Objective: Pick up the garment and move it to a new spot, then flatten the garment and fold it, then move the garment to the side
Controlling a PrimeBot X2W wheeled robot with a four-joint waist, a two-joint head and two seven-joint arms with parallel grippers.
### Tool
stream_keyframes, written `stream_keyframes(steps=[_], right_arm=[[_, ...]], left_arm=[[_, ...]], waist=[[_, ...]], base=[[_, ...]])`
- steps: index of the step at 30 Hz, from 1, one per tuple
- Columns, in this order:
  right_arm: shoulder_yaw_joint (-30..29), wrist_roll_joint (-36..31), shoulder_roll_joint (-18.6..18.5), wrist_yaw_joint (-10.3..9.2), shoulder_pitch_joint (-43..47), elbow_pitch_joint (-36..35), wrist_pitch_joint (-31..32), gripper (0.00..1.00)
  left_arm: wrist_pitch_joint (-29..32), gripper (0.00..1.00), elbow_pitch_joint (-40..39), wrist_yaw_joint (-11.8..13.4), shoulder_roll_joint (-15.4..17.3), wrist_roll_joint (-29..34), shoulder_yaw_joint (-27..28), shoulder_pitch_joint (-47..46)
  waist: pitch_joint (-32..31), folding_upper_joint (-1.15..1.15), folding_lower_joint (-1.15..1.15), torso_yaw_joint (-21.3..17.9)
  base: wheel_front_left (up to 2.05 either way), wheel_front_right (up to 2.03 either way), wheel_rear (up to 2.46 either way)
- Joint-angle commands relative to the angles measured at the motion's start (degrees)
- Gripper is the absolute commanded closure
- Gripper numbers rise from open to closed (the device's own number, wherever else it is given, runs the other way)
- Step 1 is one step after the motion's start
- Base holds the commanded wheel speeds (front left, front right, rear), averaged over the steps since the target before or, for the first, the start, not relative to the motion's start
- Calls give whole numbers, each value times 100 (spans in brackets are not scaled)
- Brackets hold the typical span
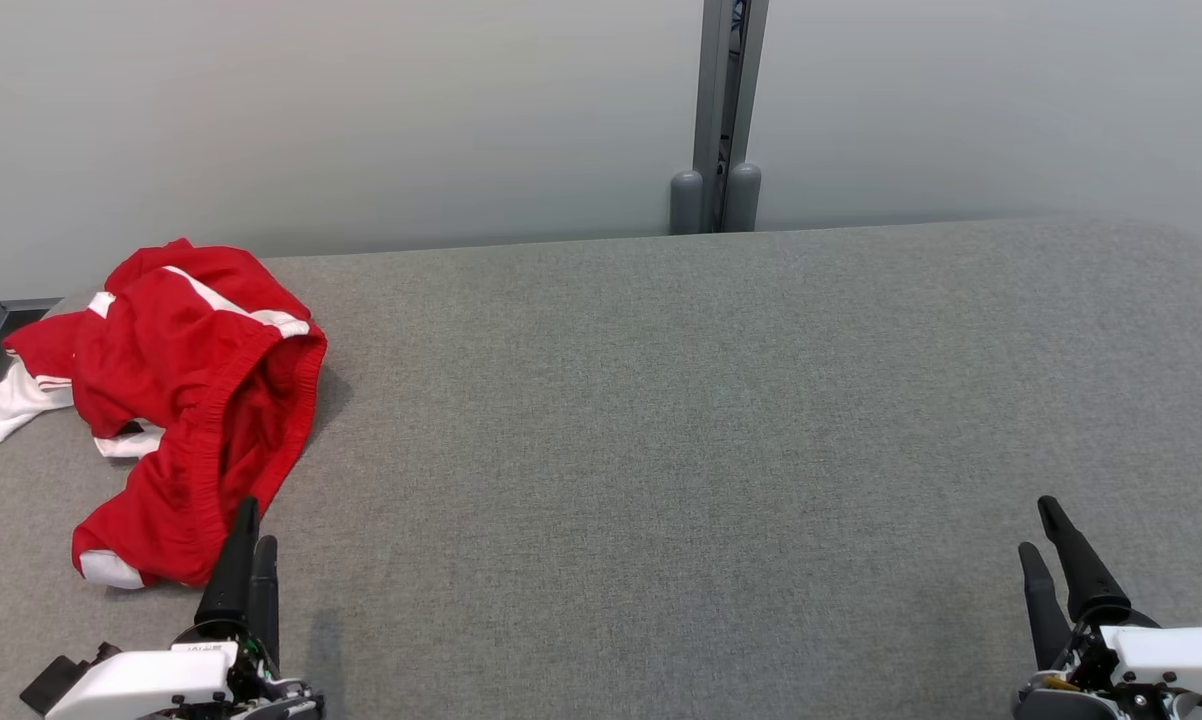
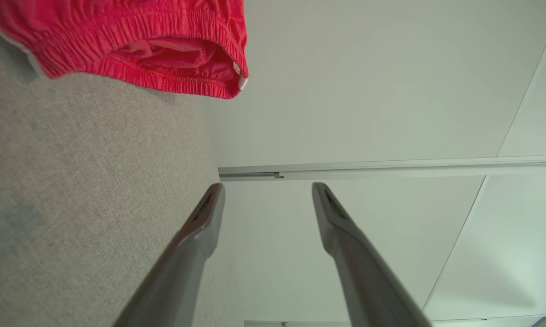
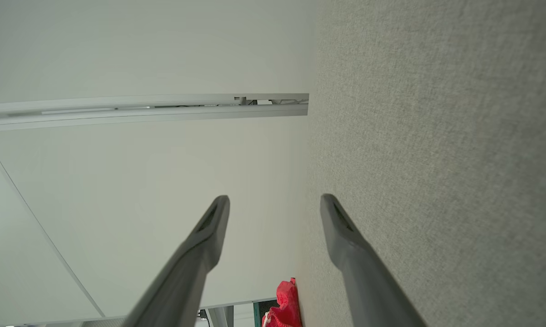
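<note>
- Two dark fingers (image 2: 198, 245) of the left gripper (image 2: 268, 188) stand well apart in its wrist view, with nothing between them.
- Seen from the head, that gripper sits at the lower left, turned edge-on so that its fingers look close together. The upper tip lies just beside the near edge of the garment (image 1: 191, 400).
- In the left wrist view the cloth is clear of both fingers, up in the top left corner.
- The right gripper (image 1: 1038, 527) is at the lower right in the head view, fingers (image 3: 200, 254) likewise spread and holding nothing, above bare fabric.
- The garment is a pair of red shorts with white stripes and white trim. It lies crumpled in a loose heap at the table's left end, well apart from the right gripper.
- Its elastic waistband (image 2: 132, 75) gapes open toward the left gripper, and a white hem pokes out at the heap's far left edge.
- From the right wrist, a small red patch of it shows far off, between the fingers near the bottom edge.
- The table (image 1: 661, 400) is covered in grey woven fabric and has rounded corners.
- Behind it stands a pale wall (image 1: 361, 100), split by a grey upright post (image 1: 723, 100).
</note>
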Motion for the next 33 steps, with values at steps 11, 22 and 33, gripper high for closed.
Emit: stream_keyframes(steps=[11, 22, 33], right_arm=[[24, -492, -68, 4, -23, -170, -344, 0], [27, -1765, -85, 6, 45, -568, -612, 0], [185, -3239, -100, 7, 118, -1008, -849, 0]], left_arm=[[-323, 0, -306, 101, 71, 715, -258, -69], [-593, 0, -728, 367, 84, 1985, -491, -24], [-830, 0, -891, 557, 94, 3353, -674, 65]], waist=[[-7, 0, 0, 6], [-16, 0, 0, 12], [-20, 0, 0, 23]], base=[[0, 0, 0], [0, 0, 0], [0, 0, 0]])
